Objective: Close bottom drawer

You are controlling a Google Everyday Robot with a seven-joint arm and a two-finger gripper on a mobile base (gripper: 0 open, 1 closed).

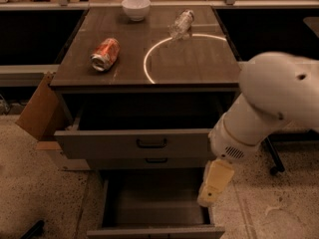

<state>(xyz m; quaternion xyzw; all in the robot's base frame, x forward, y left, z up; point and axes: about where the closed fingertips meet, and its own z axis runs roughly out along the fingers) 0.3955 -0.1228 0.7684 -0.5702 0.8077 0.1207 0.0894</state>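
Closing the bottom drawer [149, 203] is the step in hand, and it's not begun. The drawer is pulled well out at the foot of the cabinet, w/ its front panel at the very btm edge of view and no handle visible. The claw [214, 184] hangs low on the right, about over the drawer's right side wall, under the arm's wrist. Whether it's spread or pressed together I cannot tell.

To do it well, imo, get the claw out in front of the front panel first. It looks to sit behind that panel now, so a push from there would do nothing or jam vs. the side wall. Lift clear, come round fwd of the panel, drop to panel height, then press near the centre, not a corner, so the box runs straight & doesn't rack. Push slow & steady toward the cabinet until the front sits flush under the middle drawer [149, 161].

Watch-outs: the top drawer [124, 144] is also out & overhangs the btm one, so headroom is tight. Keep the arm low & to the front. No need to go near the can [105, 54], bowl [136, 7] or bottle [181, 23] on the table [199, 68].
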